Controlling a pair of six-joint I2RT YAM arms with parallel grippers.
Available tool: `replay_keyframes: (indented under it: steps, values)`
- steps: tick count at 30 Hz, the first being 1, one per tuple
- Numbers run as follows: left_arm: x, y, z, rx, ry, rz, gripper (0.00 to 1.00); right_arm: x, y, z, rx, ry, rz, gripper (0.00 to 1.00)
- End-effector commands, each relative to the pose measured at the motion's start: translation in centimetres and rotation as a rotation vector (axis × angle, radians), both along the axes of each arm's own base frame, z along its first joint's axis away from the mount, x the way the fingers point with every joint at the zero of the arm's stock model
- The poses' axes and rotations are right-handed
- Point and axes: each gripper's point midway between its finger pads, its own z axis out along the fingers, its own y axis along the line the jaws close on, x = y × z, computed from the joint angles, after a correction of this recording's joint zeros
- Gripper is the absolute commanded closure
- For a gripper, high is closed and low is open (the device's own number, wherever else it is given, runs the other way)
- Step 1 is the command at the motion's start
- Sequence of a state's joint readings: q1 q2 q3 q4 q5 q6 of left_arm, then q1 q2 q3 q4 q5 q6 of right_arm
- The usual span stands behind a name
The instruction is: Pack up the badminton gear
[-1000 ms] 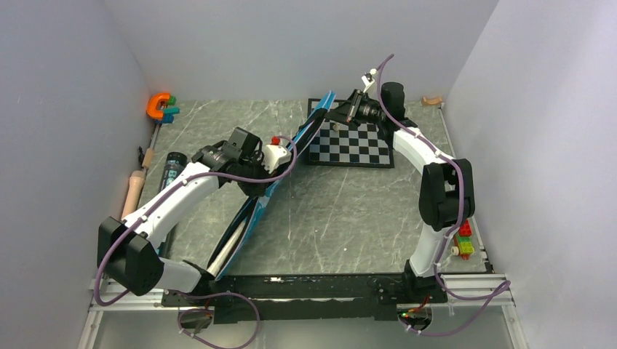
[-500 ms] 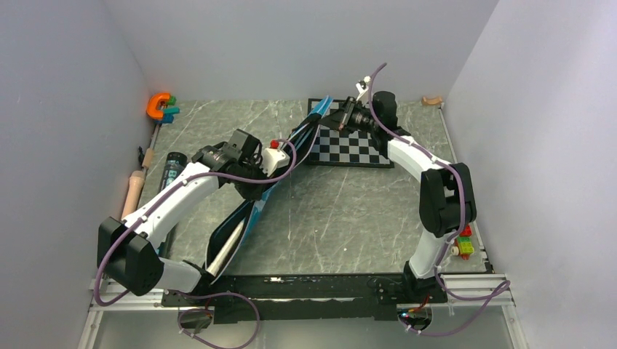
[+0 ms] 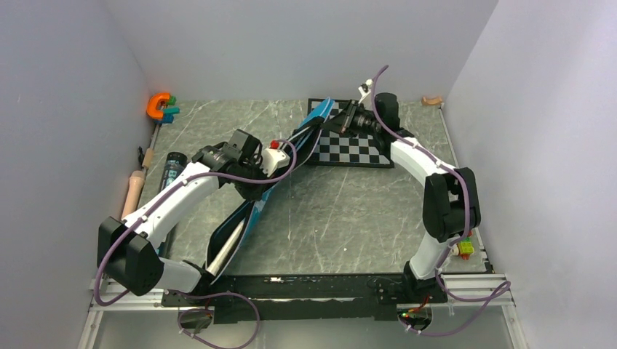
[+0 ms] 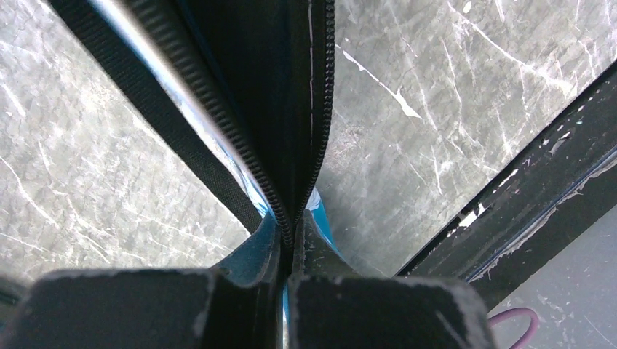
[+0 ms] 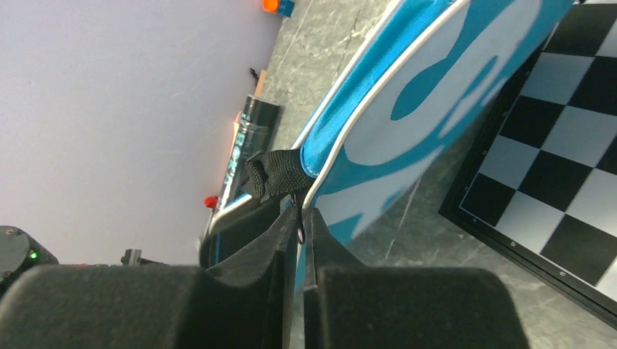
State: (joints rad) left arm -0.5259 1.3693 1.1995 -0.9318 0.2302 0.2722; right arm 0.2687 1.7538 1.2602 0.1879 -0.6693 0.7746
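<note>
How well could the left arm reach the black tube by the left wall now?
Probably not yet. The left gripper is shut on the racket bag at its zipper. The black tube lies uncovered beside that arm, so letting go first should leave the way free.

The blue fabric racket bag has large white lettering, white piping and a black zipper, beside a black-and-white chequered board on a grey, white-veined marbled tabletop, with a teal-printed long black tube at centre left and an orange plastic clamp at upper left.
</note>
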Motion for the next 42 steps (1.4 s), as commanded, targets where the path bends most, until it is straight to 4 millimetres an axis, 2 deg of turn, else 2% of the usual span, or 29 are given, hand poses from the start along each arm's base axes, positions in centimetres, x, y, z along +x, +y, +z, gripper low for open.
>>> replay_keyframes:
  steps: [1,6,16,20,24,28,35,42]
  values:
    - [0.7,-0.6,3.2,-0.067,-0.11,-0.019,1.0,0.9,-1.5,3.1,0.03,-0.037,0.007,0.87]
    - [0.7,-0.6,3.2,-0.069,-0.111,-0.024,1.0,1.2,-1.5,4.0,0.044,-0.057,0.023,0.77]
    - [0.8,-0.9,3.3,-0.079,-0.106,-0.036,1.0,0.1,-1.1,3.6,0.051,-0.055,0.04,0.72]
    - [0.8,-0.9,3.4,-0.076,-0.108,-0.034,1.0,0.1,-1.1,3.6,0.048,-0.057,0.043,0.74]
    - [0.8,-0.8,3.5,-0.074,-0.11,-0.033,1.0,0.1,-1.1,3.9,0.049,-0.062,0.038,0.89]
    - [0.7,-0.8,3.3,-0.071,-0.105,-0.032,1.0,-0.1,-1.2,4.1,0.046,-0.066,0.035,1.0]
    - [0.9,-0.6,3.0,-0.057,-0.106,-0.03,1.0,-1.0,-1.4,4.4,0.041,-0.068,0.04,1.0]
    - [1.2,-0.2,2.4,-0.03,-0.114,-0.021,1.0,-3.5,-0.2,4.8,0.061,-0.039,0.087,1.0]
